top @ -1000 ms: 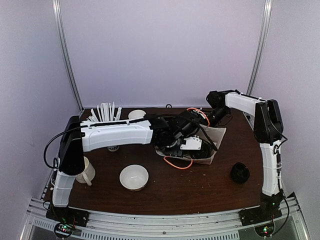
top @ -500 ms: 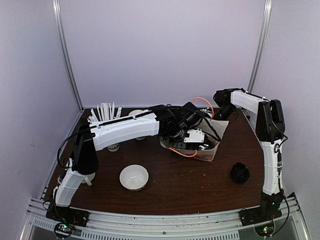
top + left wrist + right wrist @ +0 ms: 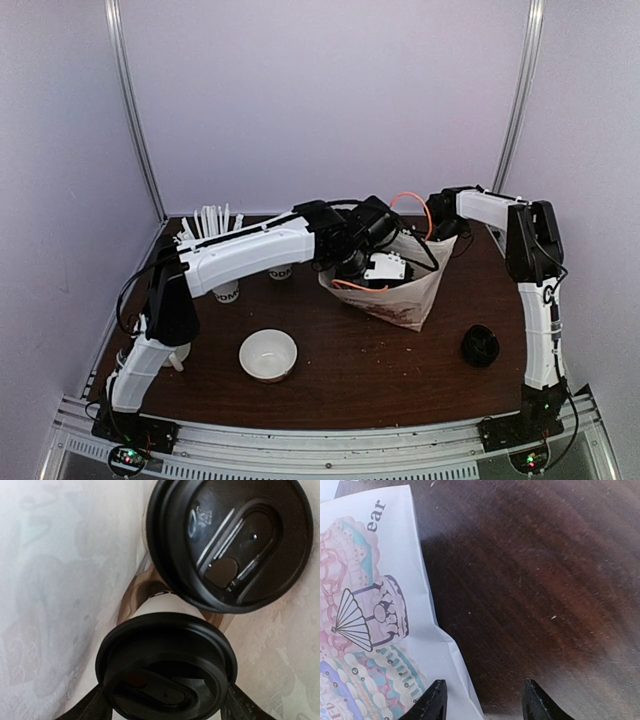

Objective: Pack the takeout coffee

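Inside the crinkled paper bag (image 3: 60, 580), the left tool (image 3: 167, 707) grips a round, black-lidded cup (image 3: 165, 665); the right tool (image 3: 485, 702) gapes.

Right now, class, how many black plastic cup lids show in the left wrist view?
2. One black plastic lid sits bottom centre on a white paper cup; a second lid is upper right, beside it. Others may be hidden.
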`<action>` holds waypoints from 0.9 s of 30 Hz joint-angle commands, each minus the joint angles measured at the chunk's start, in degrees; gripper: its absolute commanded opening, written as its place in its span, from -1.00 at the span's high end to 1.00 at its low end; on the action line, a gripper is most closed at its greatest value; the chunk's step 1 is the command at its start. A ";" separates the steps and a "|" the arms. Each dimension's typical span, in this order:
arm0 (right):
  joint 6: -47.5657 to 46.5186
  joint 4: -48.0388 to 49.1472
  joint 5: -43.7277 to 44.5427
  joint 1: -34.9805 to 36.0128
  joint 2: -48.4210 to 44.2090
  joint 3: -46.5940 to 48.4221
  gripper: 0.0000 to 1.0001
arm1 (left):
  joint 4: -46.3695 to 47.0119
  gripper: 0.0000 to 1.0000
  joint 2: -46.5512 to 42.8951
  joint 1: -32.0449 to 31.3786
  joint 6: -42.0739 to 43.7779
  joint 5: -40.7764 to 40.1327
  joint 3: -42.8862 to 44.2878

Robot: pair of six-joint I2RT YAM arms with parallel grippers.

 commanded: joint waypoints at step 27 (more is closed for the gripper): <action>-4.97 -14.52 2.51 -0.68 -10.18 -3.57 -0.17 | -11.49 0.04 -0.62 0.65 -1.17 15.44 1.19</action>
